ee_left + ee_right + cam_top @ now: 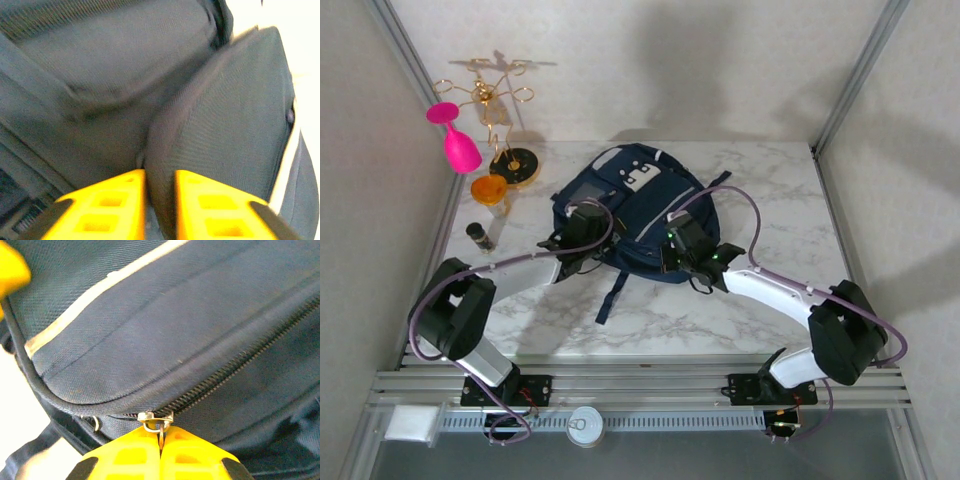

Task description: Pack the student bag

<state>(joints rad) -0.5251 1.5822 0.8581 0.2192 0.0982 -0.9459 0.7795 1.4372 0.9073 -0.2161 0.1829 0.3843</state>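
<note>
Jaws of right gripper [161, 434] are clamped on student bag [175, 340] zipper pull [156, 417]; fabric fold [210, 135] is between the slightly open jaws of left gripper [160, 176].

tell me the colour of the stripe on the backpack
Pale grey stripe on the navy student bag; clearest in the right wrist view.

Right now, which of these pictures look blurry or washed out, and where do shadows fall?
Top external view: sharp and evenly lit, the gold stand throwing a soft shadow on the back wall. Left wrist view: the student bag fabric is smeared by blur, top right corner blown out white. Right wrist view: the zipper pull is crisp, the lower left overexposed.
</note>
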